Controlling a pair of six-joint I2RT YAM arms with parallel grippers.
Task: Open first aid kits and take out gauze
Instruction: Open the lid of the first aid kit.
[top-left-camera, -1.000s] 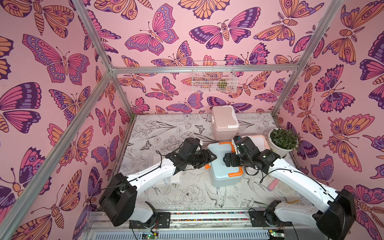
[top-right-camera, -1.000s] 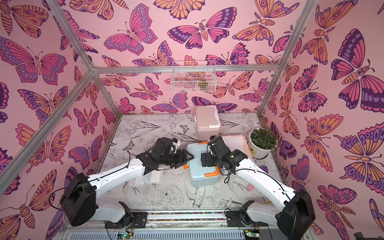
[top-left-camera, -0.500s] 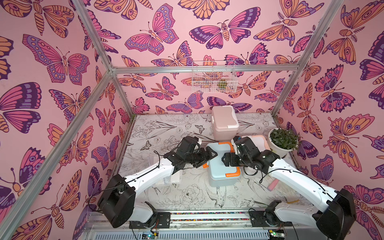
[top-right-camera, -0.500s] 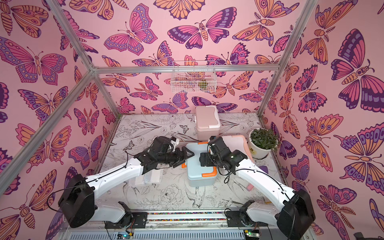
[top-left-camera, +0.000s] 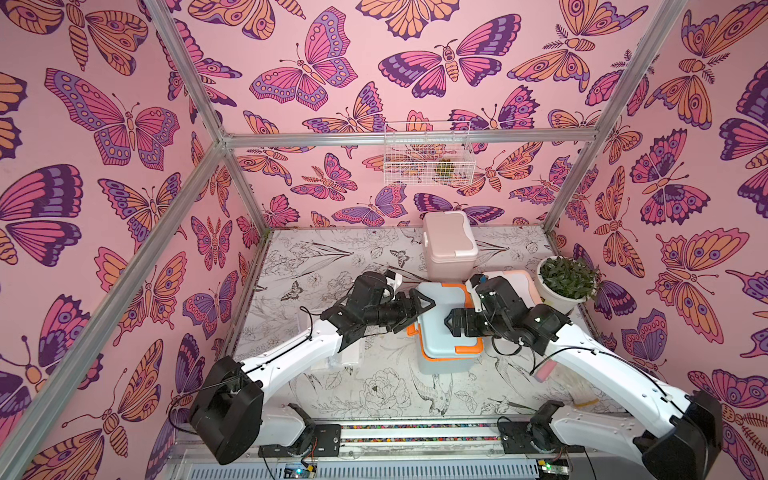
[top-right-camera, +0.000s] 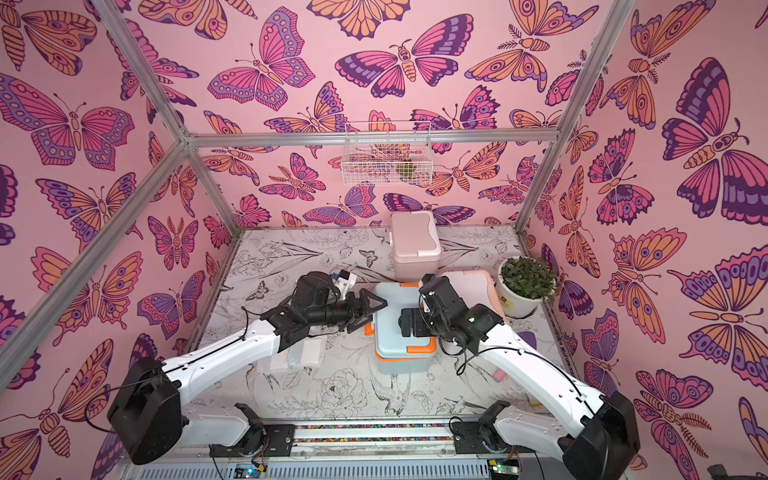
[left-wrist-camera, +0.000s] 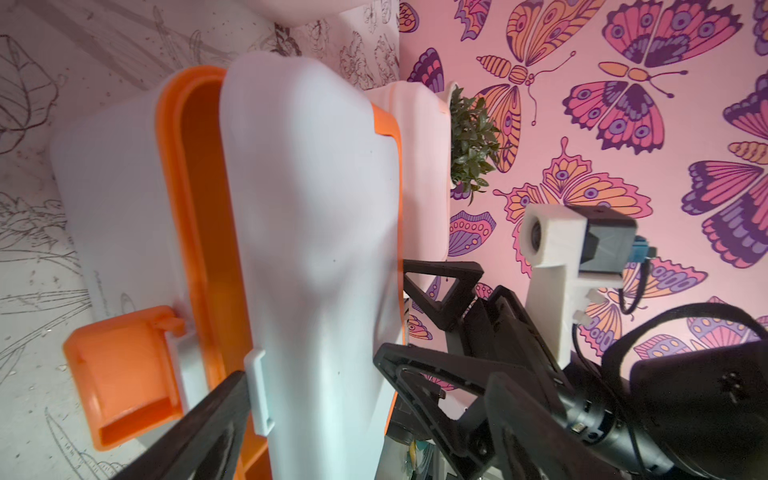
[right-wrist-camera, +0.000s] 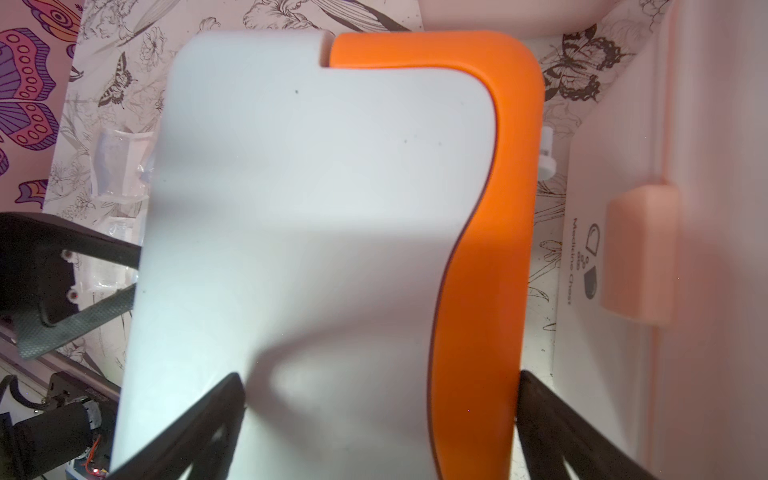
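Blue case (top-left-camera: 436, 332) sits mid-table (top-left-camera: 332, 266), upright. Its lid (left-wrist-camera: 316, 208) is ajar on the left side, with the orange rim showing in the gap in the left wrist view. The orange latch (left-wrist-camera: 120, 374) hangs flipped off the lid. Left gripper (top-left-camera: 417, 313) is at the case's left edge with its fingers spread and the lid's edge between them, not clamped. One finger (left-wrist-camera: 199, 424) lies against the lid's small white tab. Right gripper (top-left-camera: 455, 322) hovers over the lid from the right, jaws wide. In the right wrist view its fingers (right-wrist-camera: 199, 424) stand either side of the orange handle (right-wrist-camera: 490, 249), not clamping it. Pink case (top-left-camera: 449, 245) stands just beyond the blue one, shut. White case (top-left-camera: 519, 278) sits right of it, partly hidden by the right arm. Plant (top-left-camera: 567, 278) is at the far right. Gauze (top-right-camera: 305, 353) lies flat on the table left of the blue case, partly under the left arm, out of any case.
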